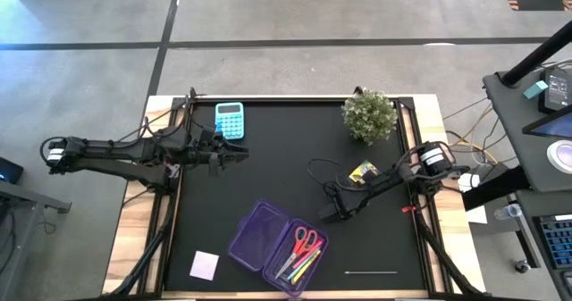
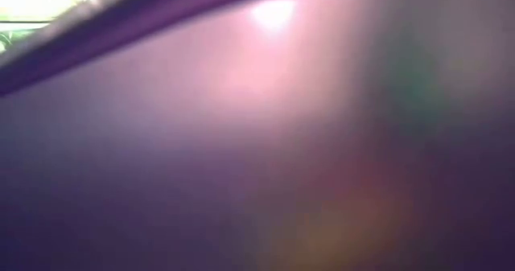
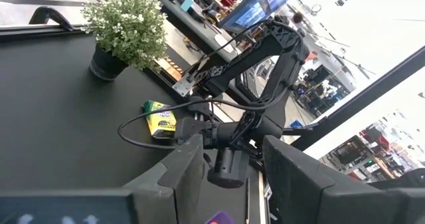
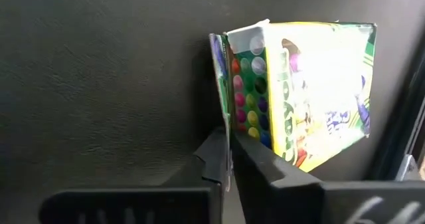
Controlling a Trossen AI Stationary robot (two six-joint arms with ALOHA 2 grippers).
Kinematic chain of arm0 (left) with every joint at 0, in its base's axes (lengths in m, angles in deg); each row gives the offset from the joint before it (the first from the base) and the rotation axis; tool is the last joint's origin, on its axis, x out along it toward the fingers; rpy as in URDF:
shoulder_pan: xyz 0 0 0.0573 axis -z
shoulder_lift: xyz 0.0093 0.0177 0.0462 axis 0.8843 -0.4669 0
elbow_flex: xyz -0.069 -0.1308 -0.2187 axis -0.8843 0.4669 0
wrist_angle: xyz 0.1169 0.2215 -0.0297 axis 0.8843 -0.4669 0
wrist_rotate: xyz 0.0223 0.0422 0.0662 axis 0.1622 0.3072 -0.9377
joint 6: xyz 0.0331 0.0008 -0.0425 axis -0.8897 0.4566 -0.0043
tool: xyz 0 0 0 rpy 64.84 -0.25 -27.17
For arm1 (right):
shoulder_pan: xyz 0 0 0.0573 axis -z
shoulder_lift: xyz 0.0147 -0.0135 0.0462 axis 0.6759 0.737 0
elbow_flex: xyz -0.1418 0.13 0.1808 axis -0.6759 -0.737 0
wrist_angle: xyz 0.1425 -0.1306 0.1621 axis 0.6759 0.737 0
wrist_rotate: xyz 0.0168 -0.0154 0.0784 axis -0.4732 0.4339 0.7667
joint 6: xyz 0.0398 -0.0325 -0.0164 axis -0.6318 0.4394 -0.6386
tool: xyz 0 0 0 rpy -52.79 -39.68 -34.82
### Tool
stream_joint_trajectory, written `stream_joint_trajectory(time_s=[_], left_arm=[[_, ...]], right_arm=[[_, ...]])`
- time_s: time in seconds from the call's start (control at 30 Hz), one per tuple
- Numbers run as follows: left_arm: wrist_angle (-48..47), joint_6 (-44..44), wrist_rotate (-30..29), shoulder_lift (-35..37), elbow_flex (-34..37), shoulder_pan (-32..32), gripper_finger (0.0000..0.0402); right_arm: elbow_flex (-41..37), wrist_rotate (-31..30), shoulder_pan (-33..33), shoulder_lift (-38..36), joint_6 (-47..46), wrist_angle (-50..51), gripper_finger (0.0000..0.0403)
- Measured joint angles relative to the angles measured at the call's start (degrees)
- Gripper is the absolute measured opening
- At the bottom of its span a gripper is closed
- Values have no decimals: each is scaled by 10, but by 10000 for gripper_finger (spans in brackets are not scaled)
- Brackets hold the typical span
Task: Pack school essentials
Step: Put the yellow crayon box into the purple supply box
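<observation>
The yellow crayon box (image 1: 363, 173) lies on the black mat right of centre, and my right gripper (image 4: 229, 144) is shut on one edge of it. The open purple case (image 1: 259, 238) sits by the near edge; red-handled scissors (image 1: 307, 241) and coloured pens (image 1: 299, 265) lie in its right half. A lilac note pad (image 1: 205, 264) rests flat on the mat left of the case. My left gripper (image 3: 229, 184) hovers open and level over the mat's left side, near a blue calculator (image 1: 230, 120). The low view shows only the case's purple wall (image 2: 257, 142). My right gripper pinches a thin pale edge of the crayon box (image 4: 224, 121), at the end printed with coloured dots, between its two fingertips. The fingers slant down onto it. Whether the box is raised off the mat, I cannot tell.
A small potted plant (image 1: 369, 115) stands at the far right of the mat, behind the crayon box. A thin pale stick (image 1: 371, 271) lies near the front edge, right of the case. A black cable (image 1: 322, 171) loops over the mat beside the right arm.
</observation>
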Motion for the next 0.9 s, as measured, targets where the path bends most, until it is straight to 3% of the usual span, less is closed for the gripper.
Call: stream_joint_trajectory(time_s=[0.3,0.9], left_arm=[[0,0,0,0,0,0,141],[-1,0,3,0,0,0,141]], right_arm=[[28,15,-3,-3,43,3,8],[153,69,-5,-88,169,0,8]])
